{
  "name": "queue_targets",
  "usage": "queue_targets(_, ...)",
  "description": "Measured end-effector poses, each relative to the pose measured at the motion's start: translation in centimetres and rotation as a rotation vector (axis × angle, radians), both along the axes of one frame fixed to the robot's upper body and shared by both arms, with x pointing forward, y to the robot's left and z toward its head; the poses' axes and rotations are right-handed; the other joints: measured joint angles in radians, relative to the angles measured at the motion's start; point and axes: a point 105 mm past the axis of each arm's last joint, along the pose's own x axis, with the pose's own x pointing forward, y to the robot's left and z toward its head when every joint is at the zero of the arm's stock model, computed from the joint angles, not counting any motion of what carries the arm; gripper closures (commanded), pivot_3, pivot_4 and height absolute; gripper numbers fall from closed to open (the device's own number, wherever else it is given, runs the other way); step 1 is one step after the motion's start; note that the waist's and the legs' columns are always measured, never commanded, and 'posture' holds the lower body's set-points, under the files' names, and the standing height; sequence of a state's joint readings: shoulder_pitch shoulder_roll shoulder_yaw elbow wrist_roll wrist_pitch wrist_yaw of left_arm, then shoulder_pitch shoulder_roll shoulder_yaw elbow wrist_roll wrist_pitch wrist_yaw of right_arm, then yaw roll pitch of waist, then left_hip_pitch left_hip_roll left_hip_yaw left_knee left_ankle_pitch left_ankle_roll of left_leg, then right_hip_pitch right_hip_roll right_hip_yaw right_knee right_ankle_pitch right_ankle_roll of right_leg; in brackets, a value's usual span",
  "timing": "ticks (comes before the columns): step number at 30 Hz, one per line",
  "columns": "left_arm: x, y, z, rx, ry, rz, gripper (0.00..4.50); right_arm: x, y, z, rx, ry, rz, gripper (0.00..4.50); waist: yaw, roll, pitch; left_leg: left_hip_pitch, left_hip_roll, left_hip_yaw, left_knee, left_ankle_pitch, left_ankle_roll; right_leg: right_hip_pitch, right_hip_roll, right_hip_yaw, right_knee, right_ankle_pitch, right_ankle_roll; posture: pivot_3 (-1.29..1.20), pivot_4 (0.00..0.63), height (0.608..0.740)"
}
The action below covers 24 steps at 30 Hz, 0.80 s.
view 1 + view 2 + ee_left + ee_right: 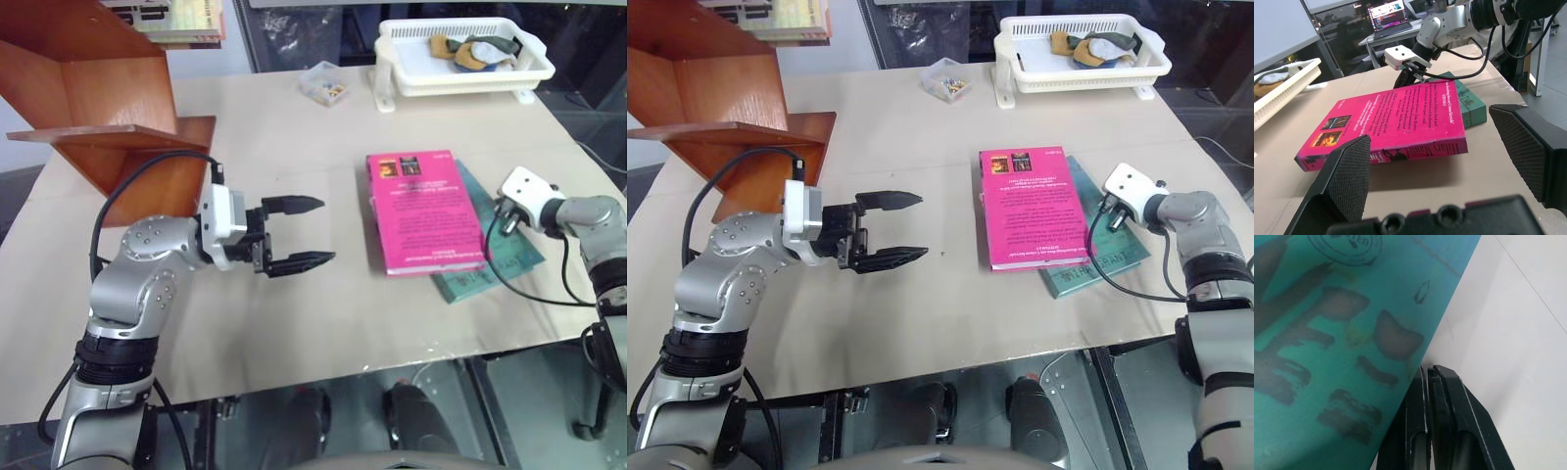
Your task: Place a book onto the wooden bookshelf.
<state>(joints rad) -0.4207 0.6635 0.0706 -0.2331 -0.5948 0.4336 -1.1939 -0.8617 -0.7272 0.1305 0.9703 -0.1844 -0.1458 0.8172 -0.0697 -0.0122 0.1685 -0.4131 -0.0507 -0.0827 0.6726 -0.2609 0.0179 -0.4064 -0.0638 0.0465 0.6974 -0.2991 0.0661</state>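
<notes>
The pink book point(423, 211) lay flat on the table point(294, 147), overlapping a teal book point(495, 250). The right gripper point(1430, 374), fingers pressed shut, met the teal book's edge; pushing there risked shifting both books. The left gripper point(299, 235) hung spread wide with bare tabletop between its fingertips and the pink book. The wooden bookshelf point(108, 127) stood behind that gripper.

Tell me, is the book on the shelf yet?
No. The pink book lies flat on the table, on a teal book. Left gripper hangs open beside it; right gripper, shut, is at the teal book's edge. Gripping, lifting and shelving onto the wooden bookshelf remain.
</notes>
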Motion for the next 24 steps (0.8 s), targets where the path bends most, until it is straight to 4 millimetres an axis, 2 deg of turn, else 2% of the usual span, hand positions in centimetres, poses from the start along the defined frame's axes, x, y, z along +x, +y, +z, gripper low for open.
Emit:
queue_targets(2, 0.1, 0.1, -0.1, -0.002, 0.007, 0.004, 0.0, -0.1, -0.7, 0.1, -0.013, -0.008, -0.031, 4.3, 0.003, 0.0, 0.0, 0.0, 0.0, 0.0, 0.0, 0.0, 0.0, 0.0, 0.0, 0.0, 0.0, 0.0, 0.0, 0.0, 0.15, 0.74)
queue_targets(5, 0.2, 0.1, -0.1, -0.009, 0.02, 0.007, 0.0, -0.5, -3.5, 1.1, -0.01, -0.033, -0.159, 3.6, 0.012, 0.0, 0.0, -0.001, -0.001, -0.001, 0.0, 0.0, 0.0, 0.0, -0.001, -0.001, 0.0, 0.0, 0.0, 0.0, 0.15, 0.74)
queue_targets(7, 0.4, 0.2, -0.3, -0.023, 0.038, 0.017, 0.0, -2.0, -6.2, 2.7, -0.024, -0.107, -0.245, 2.81, 0.029, 0.0, 0.0, -0.002, -0.001, -0.002, -0.001, 0.0, 0.0, -0.001, -0.001, -0.002, -0.001, 0.0, 0.0, 0.0, 0.15, 0.74)
queue_targets(8, 0.6, 0.5, -0.5, -0.03, 0.059, 0.033, 0.0, -2.8, -7.1, 3.5, -0.022, -0.14, -0.282, 2.25, 0.033, 0.0, 0.0, -0.002, -0.001, -0.002, -0.001, 0.0, 0.0, -0.001, -0.001, -0.002, -0.002, 0.0, 0.0, 0.0, 0.15, 0.74)
queue_targets(10, 0.9, 0.5, -0.7, -0.05, 0.097, 0.048, 0.0, -3.8, -7.4, 4.6, 0.01, -0.196, -0.303, 1.37, 0.032, 0.001, 0.0, -0.002, -0.001, -0.002, -0.001, 0.0, 0.0, -0.001, -0.001, -0.002, -0.001, 0.0, 0.0, 0.0, 0.15, 0.74)
queue_targets(11, 1.1, 0.5, -0.8, -0.063, 0.118, 0.056, 0.0, -4.4, -6.9, 5.2, 0.038, -0.228, -0.293, 1.13, 0.031, 0.001, 0.0, -0.002, 0.0, -0.002, 0.0, 0.0, 0.0, -0.001, 0.0, -0.002, -0.001, 0.0, 0.0, 0.0, 0.15, 0.74)
queue_targets(12, 1.2, 0.4, -0.8, -0.066, 0.125, 0.056, 0.0, -4.6, -6.8, 5.3, 0.045, -0.232, -0.294, 1.13, 0.031, 0.001, 0.0, -0.002, 0.0, -0.001, 0.0, 0.0, 0.0, -0.001, 0.0, -0.001, 0.0, 0.0, 0.0, 0.0, 0.15, 0.74)
queue_targets(13, 1.3, 0.3, -0.9, -0.079, 0.147, 0.06, 0.0, -5.3, -6.4, 5.9, 0.079, -0.254, -0.283, 1.13, 0.029, 0.001, 0.0, -0.002, 0.0, -0.001, 0.0, 0.0, 0.0, -0.001, 0.0, -0.001, 0.0, 0.0, 0.0, 0.0, 0.15, 0.74)
queue_targets(14, 1.7, 0.3, -1.1, -0.094, 0.197, 0.082, 0.0, -7.1, -4.7, 6.9, 0.168, -0.295, -0.224, 1.13, 0.031, 0.001, 0.0, -0.001, 0.0, -0.002, 0.0, 0.0, 0.001, 0.0, 0.0, -0.002, 0.001, 0.0, 0.0, 0.0, 0.15, 0.74)
queue_targets(15, 1.9, 0.3, -1.2, -0.097, 0.207, 0.085, 0.0, -7.3, -4.4, 7.1, 0.18, -0.3, -0.218, 0.86, 0.031, 0.001, -0.001, -0.001, 0.0, -0.002, 0.0, 0.0, 0.001, 0.0, 0.0, -0.001, 0.001, 0.0, 0.0, 0.0, 0.15, 0.74)
queue_targets(16, 3.3, -0.1, -1.3, -0.159, 0.309, 0.135, 0.0, -10.6, -0.9, 8.8, 0.329, -0.354, -0.125, 0.62, 0.036, 0.003, -0.001, -0.002, 0.0, -0.005, 0.001, -0.003, 0.004, 0.001, 0.0, -0.004, 0.002, 0.0, 0.0, 0.0, 0.15, 0.74)
queue_targets(18, 4.6, -0.5, -1.4, -0.199, 0.394, 0.176, 0.0, -13.4, 2.5, 9.6, 0.422, -0.365, -0.042, 0.01, 0.039, 0.002, -0.001, -0.002, 0.001, -0.007, 0.003, -0.003, 0.005, 0.002, 0.001, -0.005, 0.002, 0.0, 0.0, 0.0, 0.15, 0.74)
queue_targets(21, 6.5, -1.2, -2.0, -0.237, 0.551, 0.23, 0.0, -18.1, 7.4, 8.6, 0.521, -0.296, 0.041, 0.01, 0.055, 0.001, -0.002, -0.001, -0.001, -0.007, 0.006, -0.003, 0.005, 0.004, 0.001, -0.006, 0.001, 0.0, 0.001, 0.0, 0.15, 0.74)
queue_targets(23, 7.4, -1.5, -2.6, -0.248, 0.645, 0.258, 0.0, -19.7, 9.0, 7.6, 0.576, -0.242, 0.051, 0.01, 0.057, 0.001, -0.002, -0.001, -0.002, -0.008, 0.008, -0.003, 0.005, 0.006, 0.0, -0.006, 0.001, 0.001, 0.002, 0.0, 0.15, 0.74)
queue_targets(24, 8.1, -1.7, -3.3, -0.242, 0.747, 0.277, 0.0, -20.7, 10.2, 6.6, 0.598, -0.185, 0.065, 0.01, 0.057, 0.001, -0.002, 0.0, -0.003, -0.008, 0.01, -0.003, 0.005, 0.008, 0.0, -0.006, 0.0, 0.002, 0.004, 0.0, 0.15, 0.74)
